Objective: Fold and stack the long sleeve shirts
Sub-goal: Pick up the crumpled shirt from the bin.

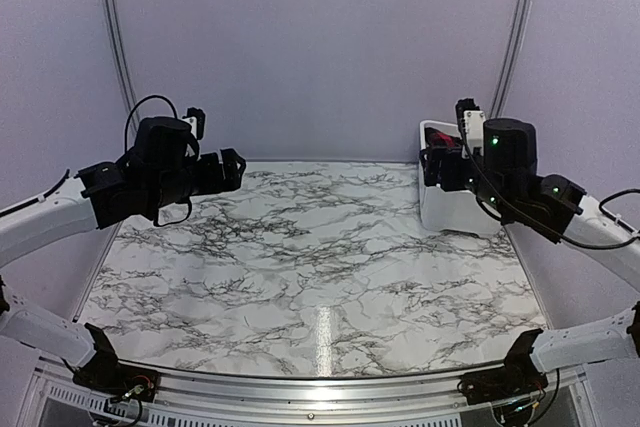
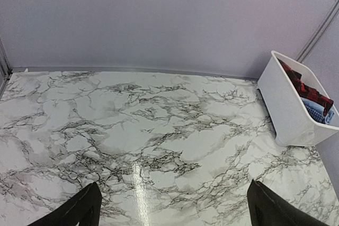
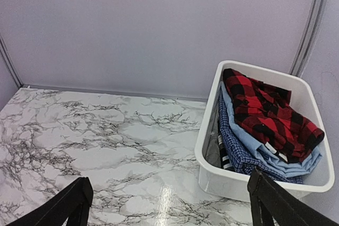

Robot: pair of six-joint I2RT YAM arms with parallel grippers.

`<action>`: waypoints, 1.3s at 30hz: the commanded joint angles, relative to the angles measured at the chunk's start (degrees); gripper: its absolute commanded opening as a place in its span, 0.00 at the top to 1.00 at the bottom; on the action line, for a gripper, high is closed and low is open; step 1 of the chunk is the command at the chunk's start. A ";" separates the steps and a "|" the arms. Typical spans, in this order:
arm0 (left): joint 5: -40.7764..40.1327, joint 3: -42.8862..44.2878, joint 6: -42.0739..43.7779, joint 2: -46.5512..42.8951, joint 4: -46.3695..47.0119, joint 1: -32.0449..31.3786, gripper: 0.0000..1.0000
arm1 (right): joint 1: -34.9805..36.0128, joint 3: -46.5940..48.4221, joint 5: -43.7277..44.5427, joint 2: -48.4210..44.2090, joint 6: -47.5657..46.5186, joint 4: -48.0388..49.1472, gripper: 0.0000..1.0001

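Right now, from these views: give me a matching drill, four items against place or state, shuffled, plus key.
Items
1. red-and-black check shirt
2. light blue shirt
3. white tub
4. left tool

Place or state
a. open, above the marble table
b. top of the pile in the tub
c. far right corner of the table
d. directly under the check shirt

Pairs: 1-b, 2-d, 3-c, 4-a
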 commanded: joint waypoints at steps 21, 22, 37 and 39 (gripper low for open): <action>-11.78 3.23 -3.25 3.22 -5.59 -8.47 0.01 | 0.21 -0.93 10.37 2.82 8.53 -0.70 0.02; -11.61 3.45 -3.21 2.90 -5.74 -8.34 0.01 | -1.74 -0.29 9.30 3.17 8.28 -0.70 0.02; -8.80 6.53 -0.50 1.22 -7.12 -5.97 0.01 | -36.00 15.86 -19.76 25.80 7.98 0.84 0.13; -8.39 6.48 -0.35 1.37 -7.17 -5.73 0.01 | -39.46 18.57 -24.23 30.95 8.80 1.10 0.15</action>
